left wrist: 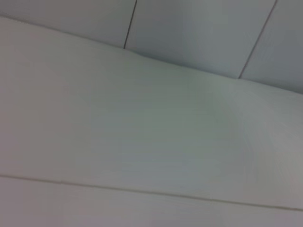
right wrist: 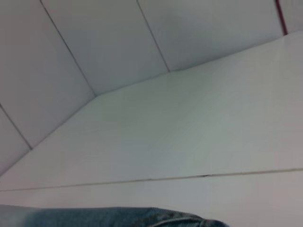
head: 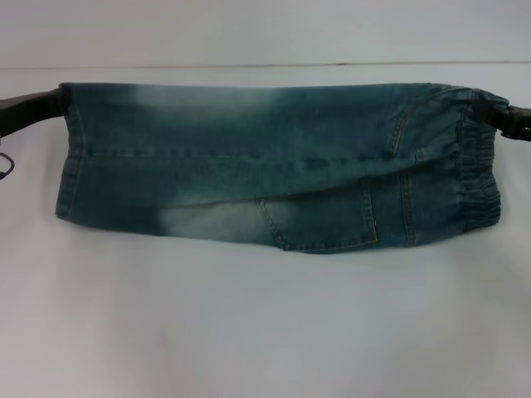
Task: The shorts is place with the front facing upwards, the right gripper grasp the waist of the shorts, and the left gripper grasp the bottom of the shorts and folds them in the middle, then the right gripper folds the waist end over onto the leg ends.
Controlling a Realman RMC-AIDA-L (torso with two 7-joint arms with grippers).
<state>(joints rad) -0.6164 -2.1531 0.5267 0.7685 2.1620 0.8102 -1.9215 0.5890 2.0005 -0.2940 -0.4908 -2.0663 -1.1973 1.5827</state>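
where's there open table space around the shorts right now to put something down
Bare table lies along the near side, below the shorts, and in a narrower strip beyond them. The ends are crowded: left gripper at the leg hems, right gripper at the waist.

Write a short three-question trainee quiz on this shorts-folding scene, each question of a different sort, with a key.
1. True or false: the small faded blue denim shorts hang stretched between the two grippers.
2. Multiple choice: the puckered elastic waist is at the end held by A) the black left gripper, B) the black right gripper, C) neither.
3. Fill in: the square patch pocket lies nearer the ___ end than the flat stitched leg hems.

Key: 1 true, both ends are gripped and the white table shows below the lower edge; 2 B; 3 waist.
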